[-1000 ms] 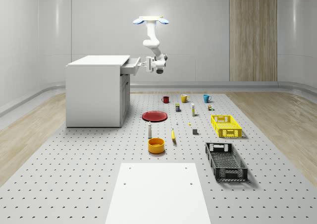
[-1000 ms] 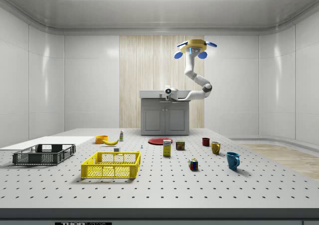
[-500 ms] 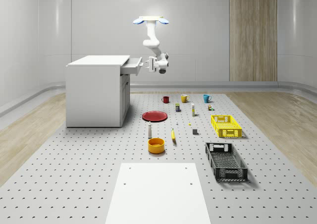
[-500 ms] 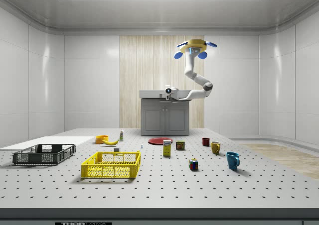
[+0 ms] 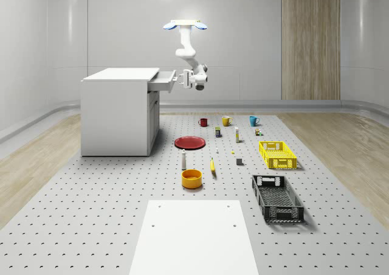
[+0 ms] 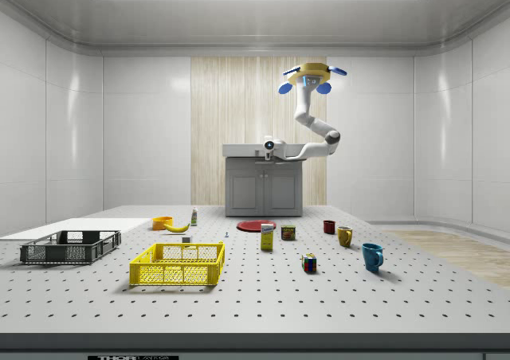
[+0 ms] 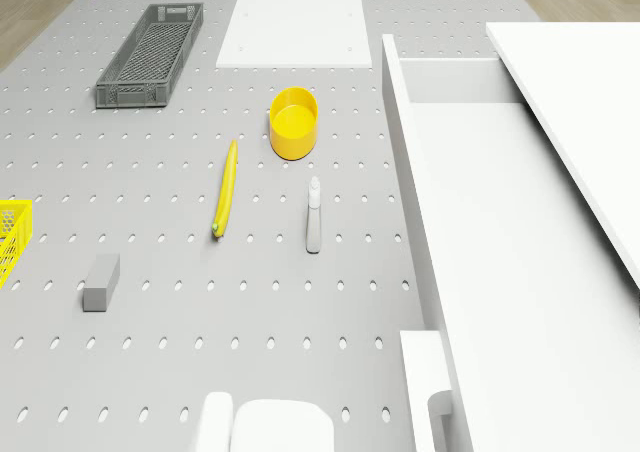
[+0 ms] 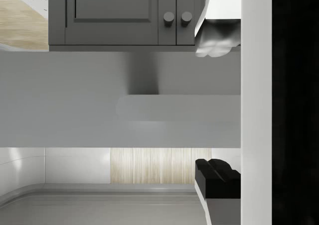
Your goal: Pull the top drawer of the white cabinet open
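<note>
Gripper (image 5: pixel 180 79) at top drawer (image 5: pixel 163 80) front, grip state unclear; drone (image 5: pixel 184 25) hovering beside white cabinet (image 5: pixel 118 111). Drawer partly out, mid-pull. Next, probably: straight outward pull.

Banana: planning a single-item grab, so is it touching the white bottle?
Apart. The drone view shows bare pegboard floor between the banana and the white bottle.

drawer (image 5: pixel 163 81) open, juts from cabinet (image 5: pixel 118 114) | floor below bare
</note>
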Motion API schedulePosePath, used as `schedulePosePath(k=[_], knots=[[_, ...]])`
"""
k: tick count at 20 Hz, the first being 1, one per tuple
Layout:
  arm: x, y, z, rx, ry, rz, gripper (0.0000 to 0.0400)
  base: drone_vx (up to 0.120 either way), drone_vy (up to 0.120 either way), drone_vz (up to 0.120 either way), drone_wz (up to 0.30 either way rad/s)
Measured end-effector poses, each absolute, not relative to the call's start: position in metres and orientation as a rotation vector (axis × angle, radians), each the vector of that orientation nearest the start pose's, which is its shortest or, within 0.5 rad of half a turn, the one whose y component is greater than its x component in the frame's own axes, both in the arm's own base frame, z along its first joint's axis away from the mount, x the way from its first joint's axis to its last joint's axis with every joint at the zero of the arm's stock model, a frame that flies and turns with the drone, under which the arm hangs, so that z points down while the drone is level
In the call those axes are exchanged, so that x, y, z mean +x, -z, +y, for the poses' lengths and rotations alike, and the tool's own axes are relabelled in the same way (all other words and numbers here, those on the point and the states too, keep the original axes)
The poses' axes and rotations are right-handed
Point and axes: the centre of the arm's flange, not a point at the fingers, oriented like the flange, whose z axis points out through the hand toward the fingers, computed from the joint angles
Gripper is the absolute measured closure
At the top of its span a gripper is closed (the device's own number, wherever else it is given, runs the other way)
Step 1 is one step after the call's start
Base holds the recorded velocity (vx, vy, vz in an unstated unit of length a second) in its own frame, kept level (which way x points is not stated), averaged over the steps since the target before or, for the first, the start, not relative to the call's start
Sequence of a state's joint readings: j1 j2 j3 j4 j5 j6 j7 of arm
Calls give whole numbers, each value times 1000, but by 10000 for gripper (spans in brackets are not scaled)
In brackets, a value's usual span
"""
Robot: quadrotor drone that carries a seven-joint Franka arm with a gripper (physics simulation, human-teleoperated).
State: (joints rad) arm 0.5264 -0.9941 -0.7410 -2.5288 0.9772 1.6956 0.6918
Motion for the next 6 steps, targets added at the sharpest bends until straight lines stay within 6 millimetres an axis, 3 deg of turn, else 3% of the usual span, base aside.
schedulePosePath(k=[6], knots=[[307, -581, -56, -1484, -612, 612, 95, 0, 0, 0, 0]])
